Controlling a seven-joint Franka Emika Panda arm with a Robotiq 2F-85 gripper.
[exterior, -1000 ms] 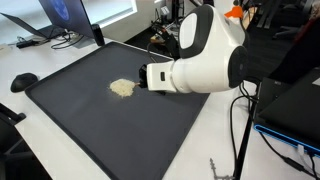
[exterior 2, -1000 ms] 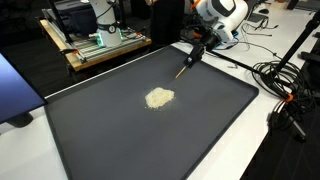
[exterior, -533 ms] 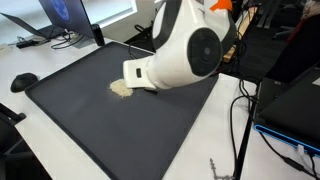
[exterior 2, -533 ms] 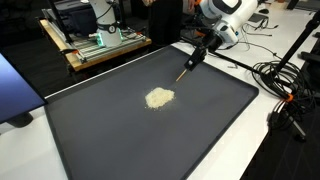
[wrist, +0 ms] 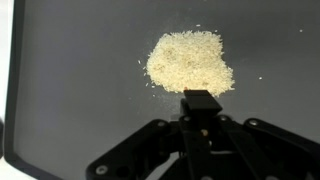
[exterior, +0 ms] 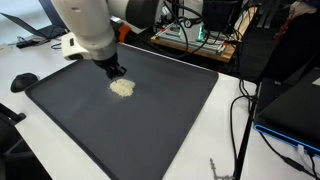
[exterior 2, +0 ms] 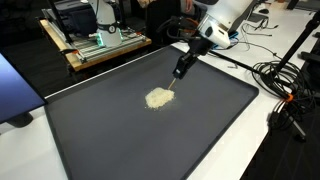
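A small heap of pale beige grains [exterior: 122, 88] [exterior 2: 158, 98] [wrist: 190, 62] lies near the middle of a large black mat [exterior: 170, 120] [exterior 2: 200, 130]. My gripper [exterior: 116, 72] [exterior 2: 180, 69] [wrist: 200, 122] points down at the mat just beside the heap's far edge. Its jaws are shut on a thin, light wooden stick [wrist: 200, 103], whose tip sits at the heap's rim in an outside view. I cannot tell whether the tip touches the mat.
The mat lies on a white table [exterior: 230, 150]. A monitor [exterior: 62, 14] and a dark mouse [exterior: 22, 80] stand off one side, cables [exterior 2: 285, 90] off another. A wooden cart with equipment [exterior 2: 95, 42] is behind the mat.
The arm has swung a little closer to the heap. The gripper, still shut on the stick, now stands right beside the grains.
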